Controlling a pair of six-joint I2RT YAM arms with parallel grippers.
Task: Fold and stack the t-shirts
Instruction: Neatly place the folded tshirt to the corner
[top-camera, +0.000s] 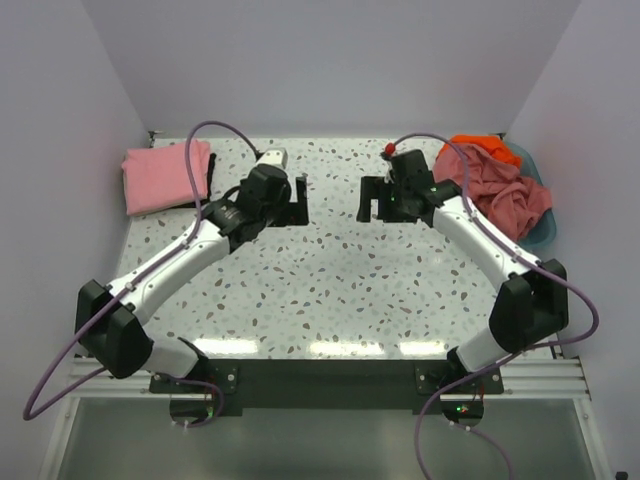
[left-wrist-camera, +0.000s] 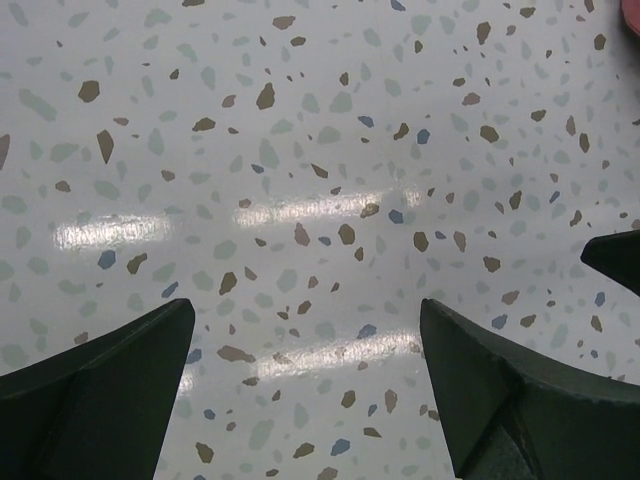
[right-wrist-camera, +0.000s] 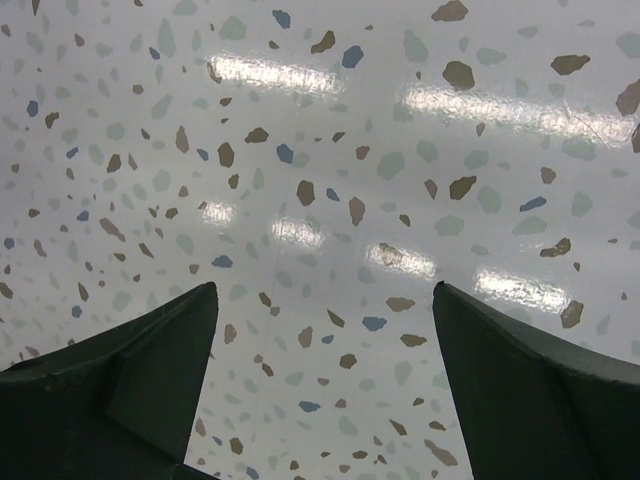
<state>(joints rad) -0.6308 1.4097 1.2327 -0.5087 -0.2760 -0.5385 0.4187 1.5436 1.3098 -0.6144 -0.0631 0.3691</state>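
A folded light pink t-shirt (top-camera: 163, 175) lies at the far left of the table. A dusty pink t-shirt (top-camera: 498, 190) lies crumpled over an orange t-shirt (top-camera: 483, 146) in a blue basket (top-camera: 541, 229) at the far right. No tan shirt shows. My left gripper (top-camera: 292, 199) is open and empty over the bare table, right of the folded shirt; its wrist view (left-wrist-camera: 308, 330) shows only terrazzo between its fingers. My right gripper (top-camera: 373, 200) is open and empty, just left of the basket; its wrist view (right-wrist-camera: 325, 310) shows only terrazzo between its fingers.
The speckled terrazzo table (top-camera: 330, 290) is walled in white at the back and both sides. The two grippers face each other near the far middle, a short gap apart. A metal rail (top-camera: 320, 375) runs along the near edge.
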